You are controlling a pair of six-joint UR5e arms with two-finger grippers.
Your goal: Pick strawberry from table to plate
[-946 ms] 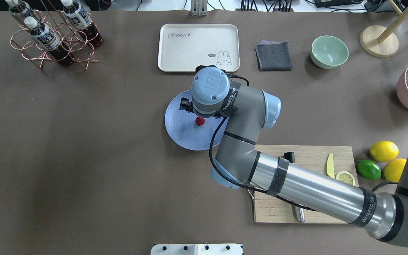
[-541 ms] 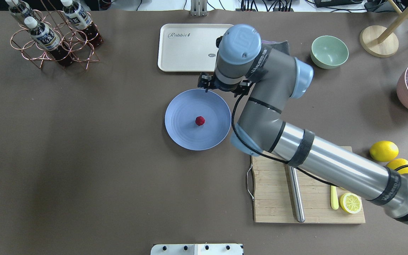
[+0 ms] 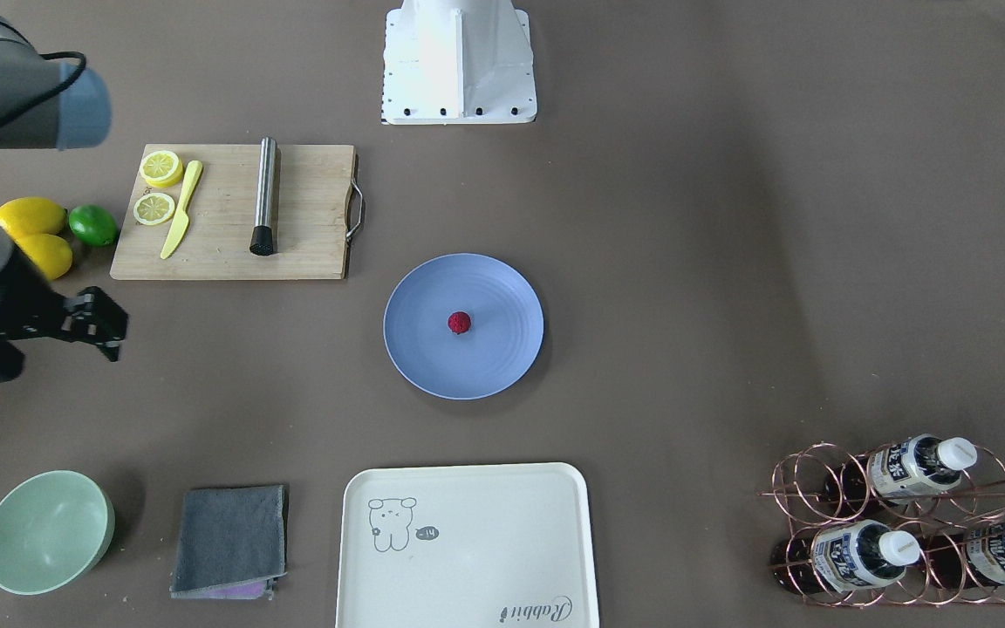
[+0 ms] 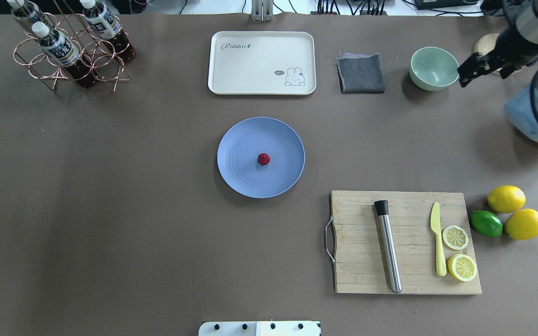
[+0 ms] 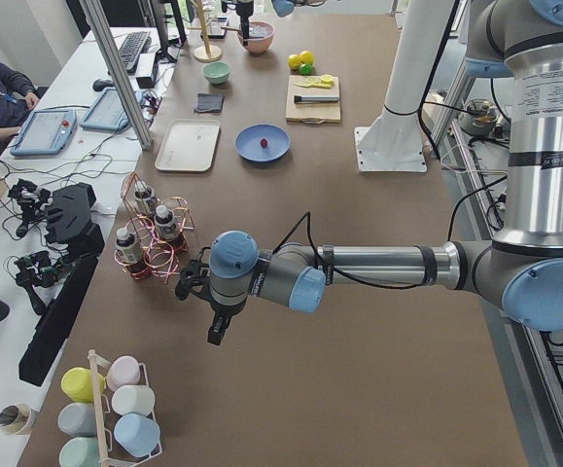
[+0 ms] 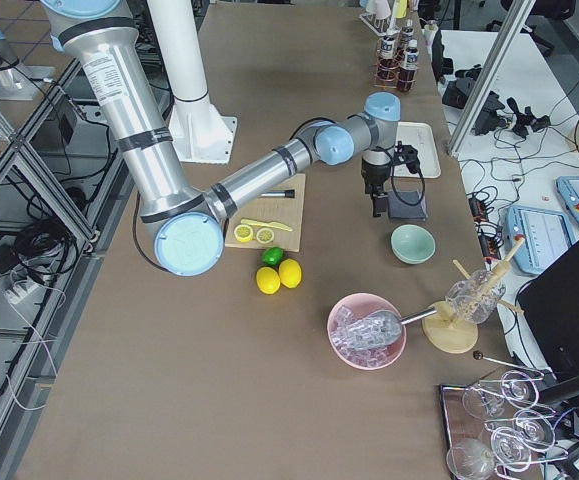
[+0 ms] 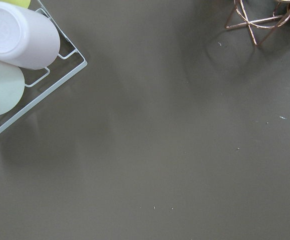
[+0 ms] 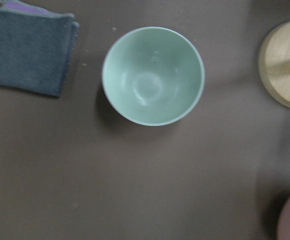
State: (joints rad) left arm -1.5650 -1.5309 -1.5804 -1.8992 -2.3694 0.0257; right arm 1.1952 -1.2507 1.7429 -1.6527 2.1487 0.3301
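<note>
The strawberry (image 4: 263,159) (image 3: 459,323), small and dark red, lies at the middle of the blue plate (image 4: 240,161) (image 3: 415,327) on the table (image 4: 110,224). Nothing touches it. My right gripper (image 4: 464,76) (image 3: 112,333) hangs open and empty far to the right of the plate, just past the mint bowl (image 4: 434,68). The right wrist view looks straight down on that bowl (image 8: 153,75), with no fingers in it. My left gripper (image 5: 215,334) shows only in the exterior left view, over the table near the bottle rack; it is empty, and I cannot tell whether it is open or closed.
A cream tray (image 4: 261,62) and a grey cloth (image 4: 360,73) lie behind the plate. A cutting board (image 4: 404,242) carries a steel muddler, a yellow knife and lemon slices, with lemons (image 4: 506,199) and a lime beside it. A bottle rack (image 4: 70,46) stands at the far left.
My right arm has pulled up and away from the plate, swinging to the far right by the mint bowl. The strawberry stays put on the plate.
</note>
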